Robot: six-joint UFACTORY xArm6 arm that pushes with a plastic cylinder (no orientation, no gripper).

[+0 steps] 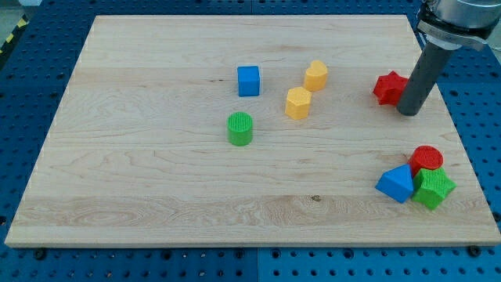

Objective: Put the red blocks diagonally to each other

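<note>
A red star-shaped block [388,87] lies near the board's right edge, in the upper half of the view. A red cylinder [427,158] sits lower right, touching a green star-shaped block [434,188] and next to a blue triangular block [395,184]. My tip [409,112] rests on the board just right of and slightly below the red star, touching or nearly touching it. The rod rises towards the view's top right.
A blue cube [248,81], two yellow blocks [316,75] [298,103] and a green cylinder [240,128] lie around the middle of the wooden board [141,172]. A blue pegboard surrounds the board.
</note>
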